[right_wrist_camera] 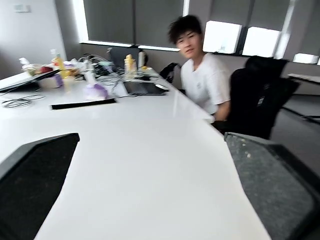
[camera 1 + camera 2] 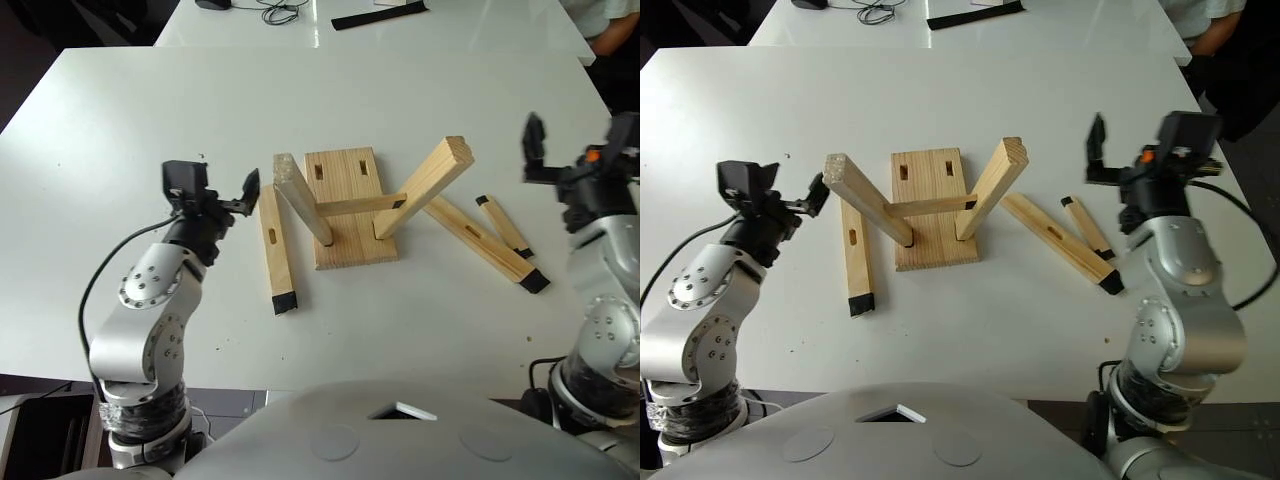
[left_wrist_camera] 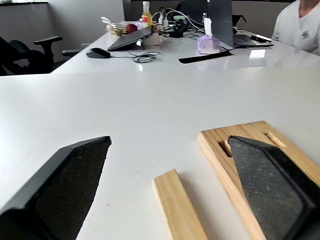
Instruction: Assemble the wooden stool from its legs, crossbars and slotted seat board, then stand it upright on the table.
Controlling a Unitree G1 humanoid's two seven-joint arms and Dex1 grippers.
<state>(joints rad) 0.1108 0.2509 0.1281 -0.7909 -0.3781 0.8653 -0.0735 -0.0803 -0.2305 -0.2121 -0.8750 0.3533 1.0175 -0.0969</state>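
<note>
My left gripper stands open beside a loose leg; my right gripper (jaws likewise apart) hovers well apart from the seat board.

Crossbar-joined legs stand on seat board; loose pieces seemingly flat alongside.

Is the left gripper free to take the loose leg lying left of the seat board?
Probably yes: the left gripper is open right beside the loose leg, which lies flat with nothing on it; only the leaning leg crowds its far end.
</note>
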